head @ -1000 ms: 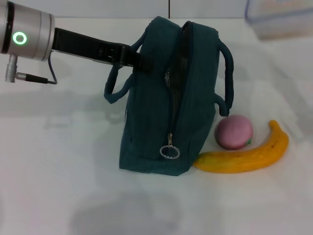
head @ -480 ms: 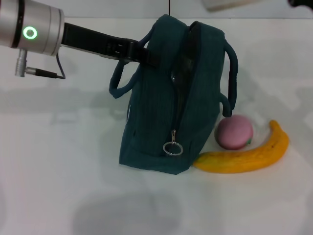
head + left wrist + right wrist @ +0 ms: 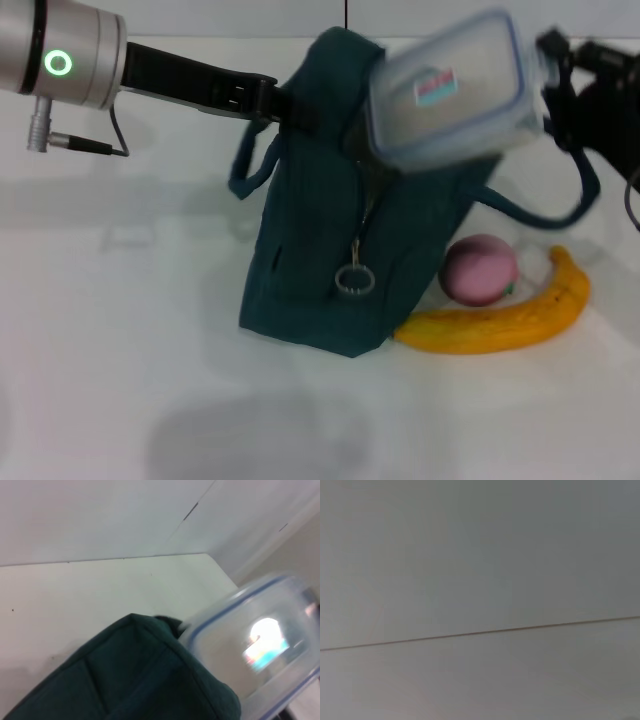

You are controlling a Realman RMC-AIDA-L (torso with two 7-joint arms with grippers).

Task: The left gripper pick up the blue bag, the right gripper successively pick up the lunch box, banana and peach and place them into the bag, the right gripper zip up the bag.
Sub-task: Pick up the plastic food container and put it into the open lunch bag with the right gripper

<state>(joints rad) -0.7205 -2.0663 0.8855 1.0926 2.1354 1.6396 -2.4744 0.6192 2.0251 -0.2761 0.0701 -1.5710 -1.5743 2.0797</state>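
Bag (image 3: 320,230), dark teal, standing on the white bench (image 3: 120,330) and leaning slightly, its base on the surface and its open top raised. Left gripper (image 3: 285,105), at the end of the arm reaching in from the left of the head view, closed on the bag's top edge beside the near handle (image 3: 250,165), which hangs in a loop below it. Zip ring (image 3: 351,281) hanging on the bag's front face, with the zip line running up from it to the opening. Lunch box (image 3: 450,90), clear with a blue-edged lid and a small label, held tilted in the air directly over the bag's open top and covering part of it in the head view; in the left wrist view the box (image 3: 250,645) appears just beside the bag's upper edge (image 3: 145,670). Right gripper (image 3: 552,80), dark, entering from the right edge of the head view and holding the box by its right end. Far handle (image 3: 540,205) looping out to the right below that gripper. Peach (image 3: 479,269), pink, on the bench just right of the bag's base; banana (image 3: 500,318) curved in front of and around the peach, its near end touching the bag's lower corner. Right wrist view shows only a plain pale surface crossed by one thin line.
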